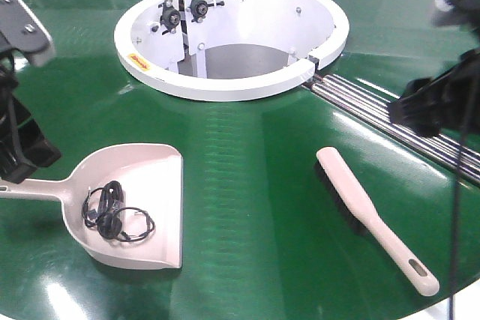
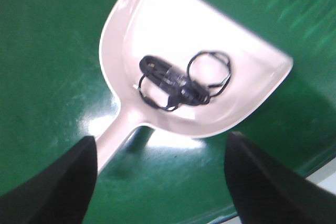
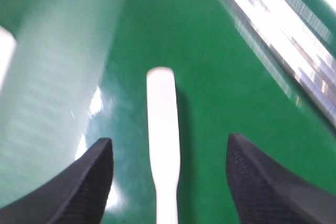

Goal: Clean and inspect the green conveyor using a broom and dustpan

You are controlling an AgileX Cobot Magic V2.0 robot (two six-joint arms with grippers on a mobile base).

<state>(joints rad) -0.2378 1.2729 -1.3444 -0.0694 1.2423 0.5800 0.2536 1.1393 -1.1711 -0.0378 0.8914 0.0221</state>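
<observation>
Dustpan (image 2: 173, 40) under wide-open left hand (image 2: 160, 182), right hand (image 3: 167, 177) open above broom (image 3: 163, 124)

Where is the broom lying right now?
In the front view, the broom lies flat on the green conveyor, right of the dustpan, below the silver rails.

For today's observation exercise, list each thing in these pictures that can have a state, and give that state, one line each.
Pale beige plastic dustpan: flat on the belt, loaded, not held.
Coiled black cable: bundled, lying inside the dustpan.
Slim beige plastic broom: lying flat on the belt, not held.
Glossy dark-green conveyor: bare between the two tools.
Left gripper: open, holding nothing, above the dustpan handle.
Right gripper: open, holding nothing, above the broom.
</observation>
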